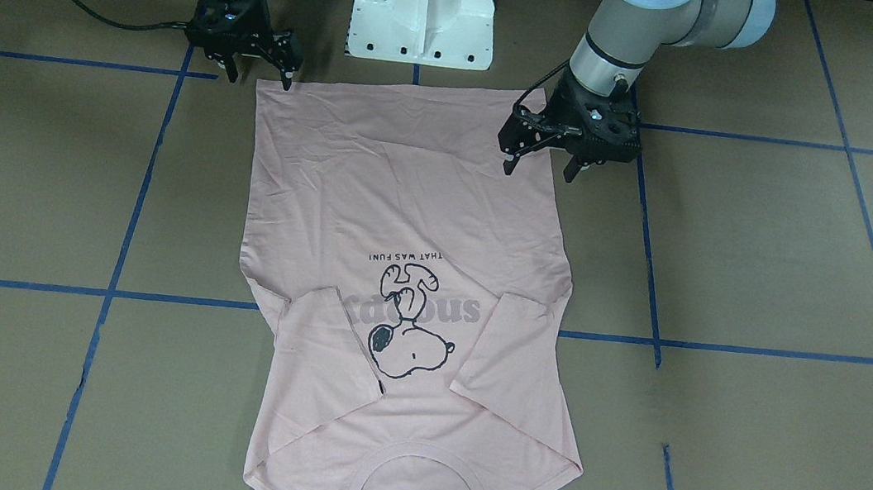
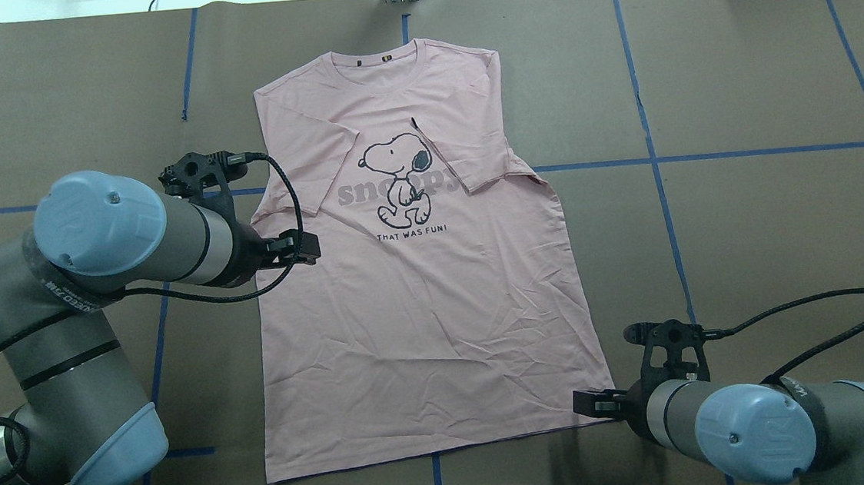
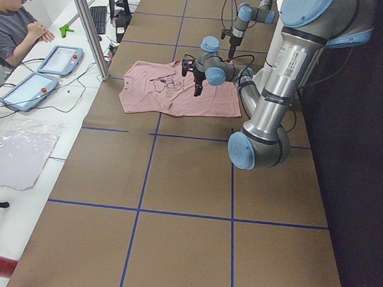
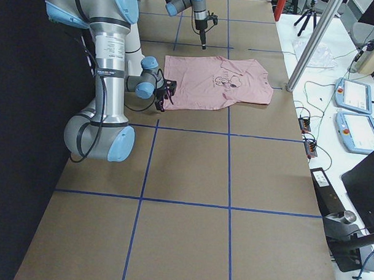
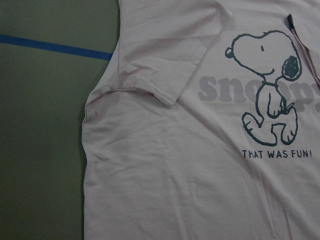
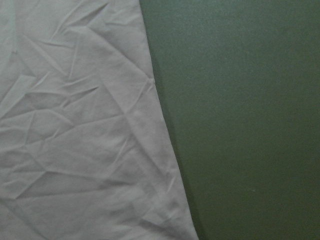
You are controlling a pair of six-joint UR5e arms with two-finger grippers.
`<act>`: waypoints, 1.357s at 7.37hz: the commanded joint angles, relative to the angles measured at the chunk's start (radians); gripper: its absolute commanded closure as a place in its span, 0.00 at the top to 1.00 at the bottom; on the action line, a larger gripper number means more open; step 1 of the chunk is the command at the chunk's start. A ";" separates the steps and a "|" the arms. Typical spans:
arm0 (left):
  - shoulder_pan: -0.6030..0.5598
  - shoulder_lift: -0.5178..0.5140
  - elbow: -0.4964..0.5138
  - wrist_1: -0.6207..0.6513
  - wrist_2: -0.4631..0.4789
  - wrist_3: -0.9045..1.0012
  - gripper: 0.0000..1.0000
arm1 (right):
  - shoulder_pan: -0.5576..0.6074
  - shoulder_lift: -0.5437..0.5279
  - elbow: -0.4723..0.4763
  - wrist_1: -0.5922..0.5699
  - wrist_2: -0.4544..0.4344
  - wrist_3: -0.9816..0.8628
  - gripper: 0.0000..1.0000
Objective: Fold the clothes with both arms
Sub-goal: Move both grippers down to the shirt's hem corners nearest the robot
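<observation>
— What does the left arm [image 2: 93, 246] do?
— It reaches over the left edge of the T-shirt [image 2: 422, 313]. The left pincer [image 1: 540, 170] hangs above the cloth with its two fingers apart, and it holds nothing.
— And where is the T-shirt?
— It lies flat on the brown tabletop [image 2: 749, 248], between the two arms, print side up. The collar [image 2: 385, 61] points away from the robot, and the hem is near the white pedestal [image 1: 425, 2]. Both sleeves are folded inward over the chest and the right one covers the end of the grey lettering behind the dog print [image 2: 400, 179].
— And the right side?
— The right arm [image 2: 754, 421] is low at the right hem corner. The right pincer [image 1: 260, 78] is also spread apart and empty. One fingertip seems to be just at the corner, but I cannot tell if it touches the cloth.
</observation>
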 commanded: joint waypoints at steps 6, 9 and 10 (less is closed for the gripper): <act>0.002 -0.004 0.009 -0.004 -0.001 0.000 1.00 | -0.009 0.009 -0.015 -0.034 0.010 -0.001 0.79; 0.002 -0.005 0.009 -0.004 -0.001 0.002 1.00 | -0.010 0.011 -0.019 -0.034 0.020 -0.003 0.15; 0.002 -0.007 0.009 -0.004 -0.001 0.002 1.00 | -0.010 0.011 -0.017 -0.034 0.029 -0.003 0.02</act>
